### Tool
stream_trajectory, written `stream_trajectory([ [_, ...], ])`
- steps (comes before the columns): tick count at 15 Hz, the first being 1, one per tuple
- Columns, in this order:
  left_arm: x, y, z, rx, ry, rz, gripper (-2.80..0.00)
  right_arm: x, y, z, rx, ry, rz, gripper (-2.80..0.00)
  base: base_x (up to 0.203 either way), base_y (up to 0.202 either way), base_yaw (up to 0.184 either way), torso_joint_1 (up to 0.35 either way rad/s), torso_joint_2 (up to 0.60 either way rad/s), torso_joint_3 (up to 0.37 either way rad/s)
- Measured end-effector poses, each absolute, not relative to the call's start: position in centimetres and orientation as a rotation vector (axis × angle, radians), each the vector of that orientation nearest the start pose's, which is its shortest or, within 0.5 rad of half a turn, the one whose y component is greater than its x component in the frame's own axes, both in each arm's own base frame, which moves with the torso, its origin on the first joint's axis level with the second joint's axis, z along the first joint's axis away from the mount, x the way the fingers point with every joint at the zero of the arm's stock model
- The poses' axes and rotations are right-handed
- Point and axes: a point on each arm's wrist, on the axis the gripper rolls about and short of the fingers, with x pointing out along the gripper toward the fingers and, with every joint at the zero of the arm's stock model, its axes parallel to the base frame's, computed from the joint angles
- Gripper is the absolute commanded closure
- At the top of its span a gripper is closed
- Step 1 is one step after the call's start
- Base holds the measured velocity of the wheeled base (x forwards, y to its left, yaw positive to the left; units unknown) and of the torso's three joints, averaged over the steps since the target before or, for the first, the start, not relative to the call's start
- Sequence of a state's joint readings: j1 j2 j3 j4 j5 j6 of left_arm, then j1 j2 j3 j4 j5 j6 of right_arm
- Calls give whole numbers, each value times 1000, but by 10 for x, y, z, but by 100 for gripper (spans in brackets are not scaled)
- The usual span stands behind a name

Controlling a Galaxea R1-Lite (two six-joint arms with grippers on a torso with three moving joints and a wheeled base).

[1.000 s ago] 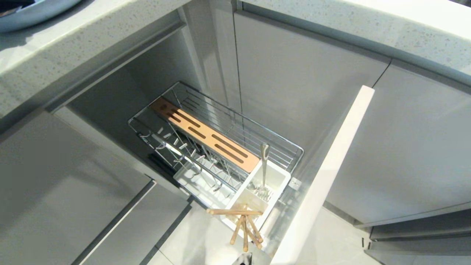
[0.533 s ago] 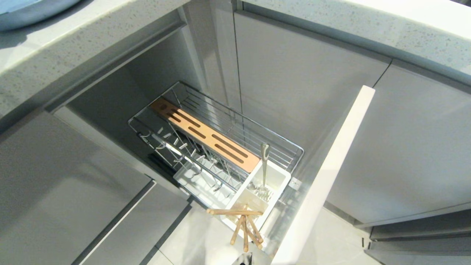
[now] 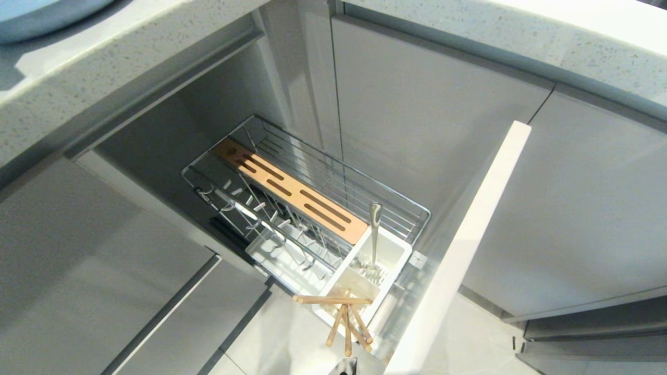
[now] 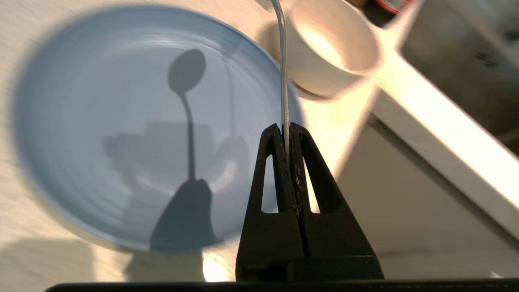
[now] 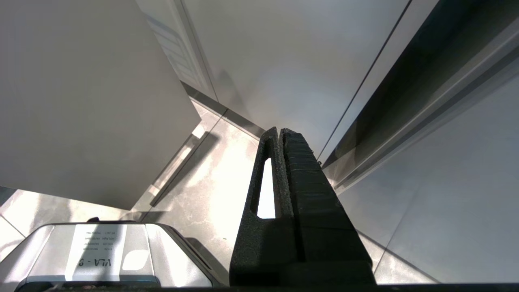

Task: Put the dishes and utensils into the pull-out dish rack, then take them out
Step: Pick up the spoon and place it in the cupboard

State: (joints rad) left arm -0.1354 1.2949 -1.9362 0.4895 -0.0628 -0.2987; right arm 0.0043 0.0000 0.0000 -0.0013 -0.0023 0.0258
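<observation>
Silver spoon (image 4: 284,73) clenched in our left hand (image 4: 287,132) above blue plate (image 4: 101,121); our right hand (image 5: 279,136) closed, empty.

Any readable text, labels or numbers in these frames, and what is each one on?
"VLA - 9" or similar: on a white label on the robot's grey base, seen upside down in the right wrist view; the last character is unclear.
Small lines of print above it on the same label: too small to read.
Head and left wrist views: no text.
</observation>
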Motion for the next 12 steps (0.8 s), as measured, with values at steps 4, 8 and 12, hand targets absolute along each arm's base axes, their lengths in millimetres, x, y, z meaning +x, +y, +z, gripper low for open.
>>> stream_trajectory([
  [4, 90, -34, 459, -332, 14, -406, 0, -23, 0, 76, 26, -1, 2, 0, 0, 0, 0, 0, 0, 0],
  [8, 75, -46, 444, -304, 183, -578, 0, -23, 0, 76, 26, -1, 2, 0, 0, 0, 0, 0, 0, 0],
  [12, 75, -61, 425, -251, 337, -692, 0, -23, 0, 76, 26, -1, 2, 0, 0, 0, 0, 0, 0, 0],
])
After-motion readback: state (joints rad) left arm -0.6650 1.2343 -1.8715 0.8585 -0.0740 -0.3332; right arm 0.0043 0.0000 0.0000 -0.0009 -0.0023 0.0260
